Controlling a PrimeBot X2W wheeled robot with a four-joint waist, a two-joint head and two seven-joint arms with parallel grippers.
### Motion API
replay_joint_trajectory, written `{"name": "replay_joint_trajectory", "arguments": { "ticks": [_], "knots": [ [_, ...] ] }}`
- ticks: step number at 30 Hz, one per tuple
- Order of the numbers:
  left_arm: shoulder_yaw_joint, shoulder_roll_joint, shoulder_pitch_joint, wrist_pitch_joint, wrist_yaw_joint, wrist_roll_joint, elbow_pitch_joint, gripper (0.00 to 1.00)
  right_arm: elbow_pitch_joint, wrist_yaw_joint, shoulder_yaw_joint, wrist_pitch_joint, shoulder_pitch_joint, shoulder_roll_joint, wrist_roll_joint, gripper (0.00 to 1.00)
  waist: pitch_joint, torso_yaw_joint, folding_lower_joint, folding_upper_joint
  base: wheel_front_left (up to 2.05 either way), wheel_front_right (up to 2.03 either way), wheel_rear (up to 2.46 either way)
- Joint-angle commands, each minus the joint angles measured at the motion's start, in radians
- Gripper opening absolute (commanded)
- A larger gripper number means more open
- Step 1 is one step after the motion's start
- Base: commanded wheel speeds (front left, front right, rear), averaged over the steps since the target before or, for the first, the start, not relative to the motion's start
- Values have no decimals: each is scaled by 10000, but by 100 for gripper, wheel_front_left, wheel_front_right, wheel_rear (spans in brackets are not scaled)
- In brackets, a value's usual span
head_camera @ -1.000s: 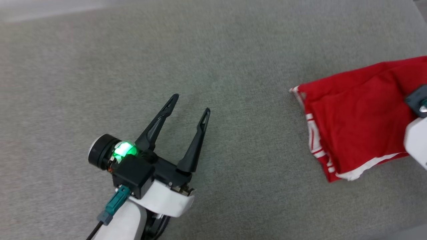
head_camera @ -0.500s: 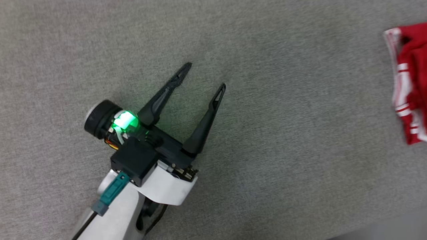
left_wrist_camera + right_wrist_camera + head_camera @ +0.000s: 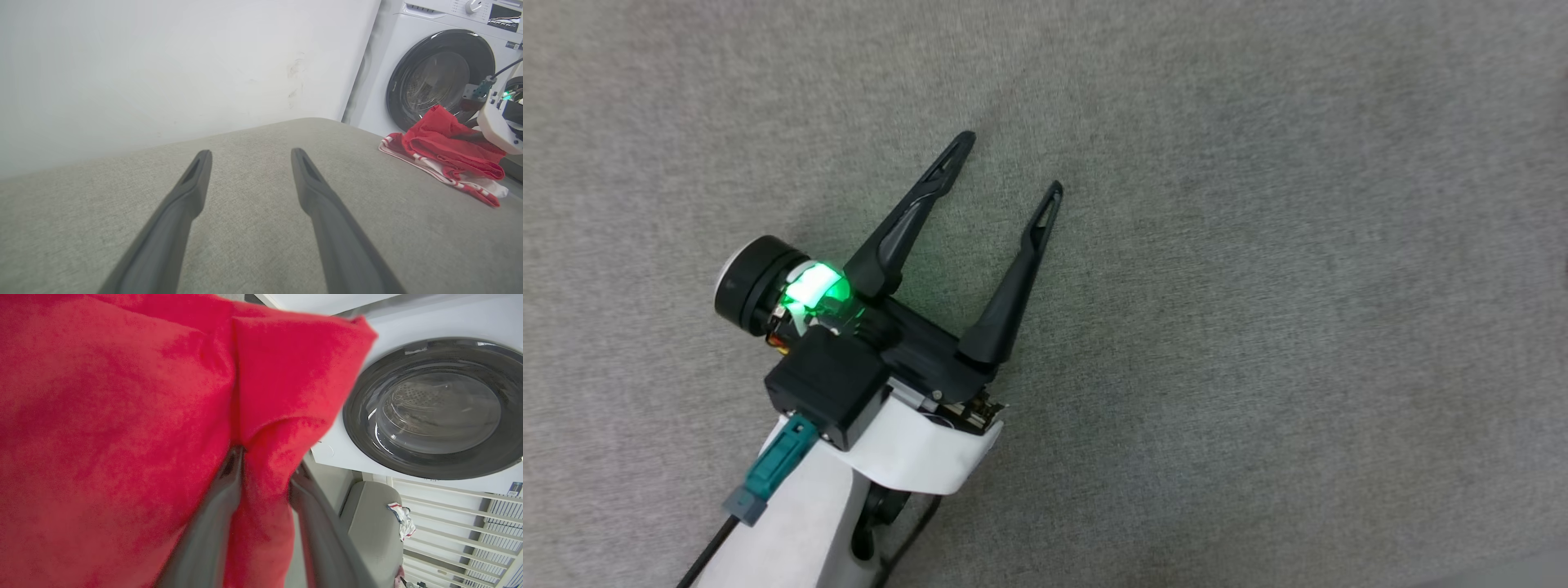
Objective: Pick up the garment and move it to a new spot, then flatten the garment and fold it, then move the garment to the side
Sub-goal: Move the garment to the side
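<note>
Grey padded bench [image 3: 1258, 327] first: the head camera has swung away from the washing machine [image 3: 439, 81] over the last second, so we log that shift as camera motion, not as anything sliding. The garment [image 3: 445, 159] sits as a folded red bundle with striped trim on the bench end nearest the washing machine, just in front of its door, with the top fold peaked up toward the right arm. The left tool [image 3: 1010, 167] is over bare bench well apart from the washing machine, fingers spread wide, holding nothing, same as a second ago. The right tool [image 3: 267, 461] is at the garment, on the washing machine side, and this is the real change: its fingers were near pressed together and now stand apart with a fold of red cloth between them. We can't tell if the cloth is pinched or just draped there. Our read is that the fold is done, the bundle has been carried to the side and the release is under way, so the task looks nearly finished. The risk is the raised fold snagging on a finger and dragging the bundle open when that arm backs off.
</note>
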Motion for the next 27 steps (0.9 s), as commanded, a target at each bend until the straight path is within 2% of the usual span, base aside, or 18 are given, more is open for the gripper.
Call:
{"name": "replay_joint_trajectory", "arguments": {
  "ticks": [1,7,12,19,27],
  "knots": [
    [68,-66,132,-22,-4,-36,34,100,-120,-16,-42,35,104,74,-51,100,-318,44,-1,-1,0,0,0],
    [920,-404,817,-22,-4,-86,381,100,-1087,-16,-75,92,273,439,61,100,-1631,144,-1,-1,0,0,0],
    [2180,-783,1702,-22,11,22,705,100,-2153,-16,32,-319,370,1154,447,100,-2961,361,-1,-1,0,0,0],
    [3871,-1231,2770,-20,54,-8,1227,100,-3979,-13,110,-1444,1212,2805,815,100,-4401,869,-1,-1,0,0,0],
    [4846,-1597,3588,-22,104,5,1663,100,-5315,-13,340,-2665,3033,5011,1205,100,-5419,1377,-1,-1,0,0,0]
  ]
}}
